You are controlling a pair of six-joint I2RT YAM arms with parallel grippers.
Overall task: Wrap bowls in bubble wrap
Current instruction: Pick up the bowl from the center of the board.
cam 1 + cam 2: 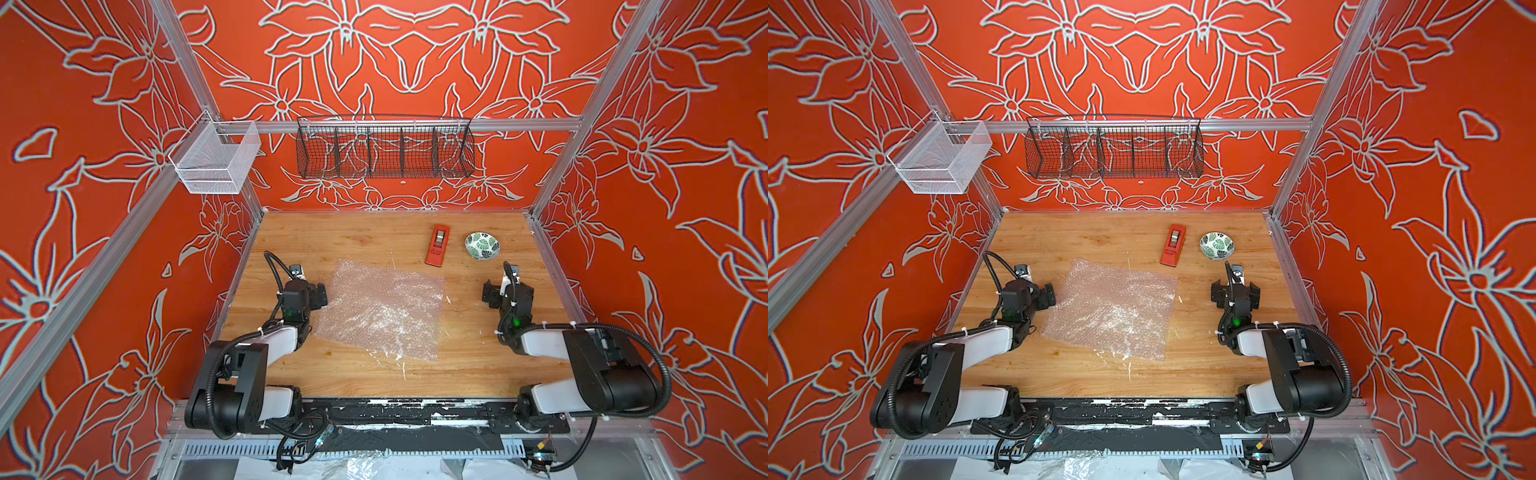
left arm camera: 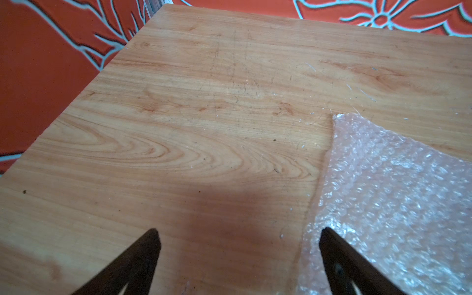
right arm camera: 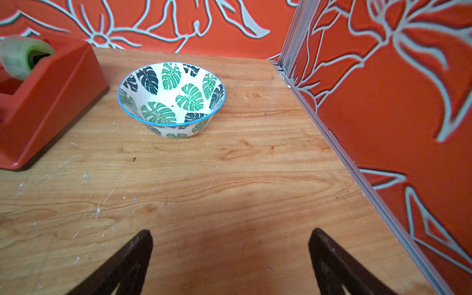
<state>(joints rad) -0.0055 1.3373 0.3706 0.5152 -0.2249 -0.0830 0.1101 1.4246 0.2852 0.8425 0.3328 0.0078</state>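
Observation:
A small white bowl [image 1: 482,245] [image 1: 1217,245] with green leaf prints and a blue rim stands upright at the back right of the wooden table, shown in both top views. It lies ahead of my right gripper [image 3: 229,233] [image 1: 507,291], well apart from it. That gripper is open over bare wood. A translucent sheet of bubble wrap [image 1: 380,309] [image 1: 1113,309] lies flat in the middle of the table. My left gripper [image 2: 238,232] [image 1: 305,291] hovers open at the sheet's left edge, one finger over the bubble wrap [image 2: 396,204]. Seen from the right wrist, the bowl [image 3: 171,99] is empty.
A red tape dispenser [image 1: 436,245] [image 3: 38,102] sits just left of the bowl. A black wire basket [image 1: 384,147] hangs on the back rail and a white mesh basket [image 1: 216,160] on the left rail. Red patterned walls enclose the table [image 1: 332,232] on three sides.

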